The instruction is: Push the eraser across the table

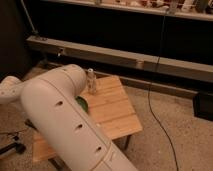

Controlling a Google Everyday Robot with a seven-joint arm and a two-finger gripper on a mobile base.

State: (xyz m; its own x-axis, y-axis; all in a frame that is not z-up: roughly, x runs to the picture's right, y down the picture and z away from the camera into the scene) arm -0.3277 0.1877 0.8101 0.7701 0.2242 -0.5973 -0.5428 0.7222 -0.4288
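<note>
1. Counter (pixel 117 112): a small, low, square piece with a light wooden plank top, standing on a speckled floor (pixel 170 150). Its right and near portions are exposed. The left portion is covered by the robot arm.
2. Robot arm (pixel 65 120): a thick white casing with small oval holes fills the lower left of the camera view. It rises from the bottom edge and bends over the counter's left side.
3. Pincer: concealed behind the arm casing, somewhere over the left part of the counter. Its fingers are closed. Whether anything sits between them cannot be seen.
4. Eraser: not discernible; any position on the covered left portion of the counter cannot be confirmed.
5. Container: a green bowl (pixel 82 104) rests on the counter, just beside the arm. Only a sliver of its rim is exposed and its contents cannot be determined.
6. A small pale bottle-like object (pixel 91 80) stands upright near the far edge of the counter, behind the bowl and apart from it. What it is cannot be read.
7. Surroundings: a long grey rail (pixel 130 59) runs along the dark wall behind the counter. A dark cable (pixel 161 60) hangs down across the rail and trails over the floor to the right of the counter. A dark box (pixel 204 106) sits at the right edge.
</note>
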